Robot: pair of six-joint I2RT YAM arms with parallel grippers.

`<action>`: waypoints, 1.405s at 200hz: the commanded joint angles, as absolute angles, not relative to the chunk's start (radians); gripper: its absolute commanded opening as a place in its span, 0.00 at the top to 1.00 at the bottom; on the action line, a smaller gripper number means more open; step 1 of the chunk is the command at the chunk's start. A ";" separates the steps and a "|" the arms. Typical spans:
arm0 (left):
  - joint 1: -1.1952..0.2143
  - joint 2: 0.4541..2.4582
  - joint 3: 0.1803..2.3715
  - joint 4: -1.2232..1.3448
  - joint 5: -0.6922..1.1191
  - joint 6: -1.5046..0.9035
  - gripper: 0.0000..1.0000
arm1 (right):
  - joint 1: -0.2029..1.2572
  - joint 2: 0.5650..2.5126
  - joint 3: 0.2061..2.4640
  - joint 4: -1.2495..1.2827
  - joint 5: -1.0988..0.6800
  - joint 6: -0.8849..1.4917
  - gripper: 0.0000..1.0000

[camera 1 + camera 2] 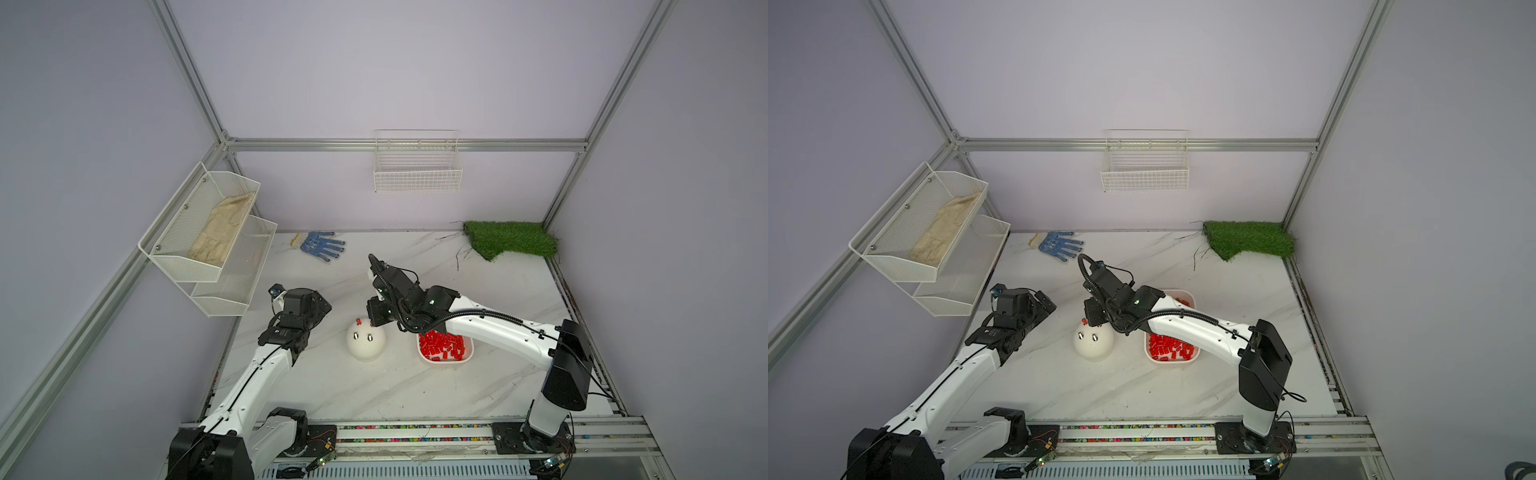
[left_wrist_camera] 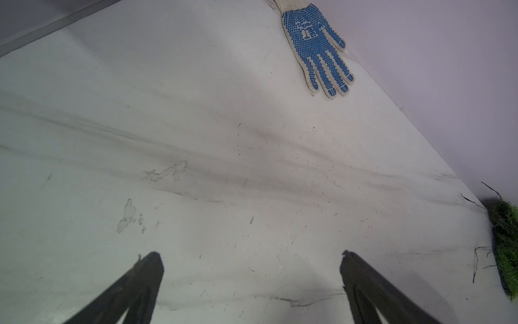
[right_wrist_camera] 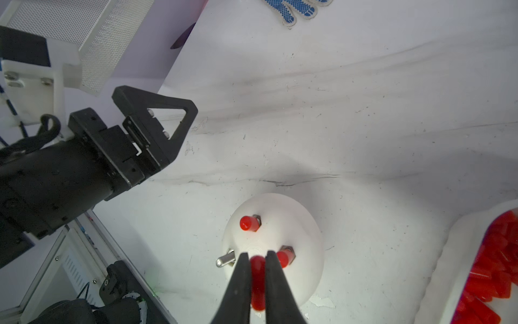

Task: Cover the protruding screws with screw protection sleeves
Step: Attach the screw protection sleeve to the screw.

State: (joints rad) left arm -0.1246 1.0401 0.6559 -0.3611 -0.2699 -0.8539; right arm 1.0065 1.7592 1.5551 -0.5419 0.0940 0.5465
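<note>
The white dome stands mid-table, also seen in both top views. Two protruding screws wear red sleeves. One bare silver screw sticks out beside my fingers, and a top view shows two bare screws. My right gripper hangs just over the dome, shut on a red sleeve. The other screw protection sleeves fill a white tray to the right of the dome. Off to the dome's left, my left gripper is open with nothing in it above bare table.
A blue dotted glove lies at the back of the table, and a green turf patch fills the back right corner. White mesh shelves hang on the left wall. A wire basket hangs on the back wall.
</note>
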 commanded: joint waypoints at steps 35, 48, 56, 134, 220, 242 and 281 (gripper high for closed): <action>-0.117 1.020 0.626 -0.348 -0.280 -0.856 0.00 | 1.037 1.768 1.504 -0.506 0.082 0.600 0.87; -0.117 1.020 0.626 -0.348 -0.280 -0.856 0.00 | 1.041 1.768 1.491 -0.496 0.075 0.608 0.86; -0.118 1.021 0.626 -0.347 -0.278 -0.856 0.00 | 1.044 1.768 1.485 -0.492 0.073 0.615 0.87; -0.118 1.021 0.635 -0.345 -0.273 -0.851 0.00 | 1.059 1.790 1.456 -0.471 0.065 0.637 0.87; -0.118 1.014 0.637 -0.345 -0.278 -0.847 0.00 | 1.061 1.809 1.466 -0.471 0.078 0.633 0.87; -0.118 1.017 0.639 -0.345 -0.278 -0.847 0.00 | 1.060 1.797 1.470 -0.471 0.080 0.633 0.86; -0.118 1.016 0.634 -0.346 -0.276 -0.848 0.00 | 1.060 1.787 1.475 -0.475 0.074 0.632 0.86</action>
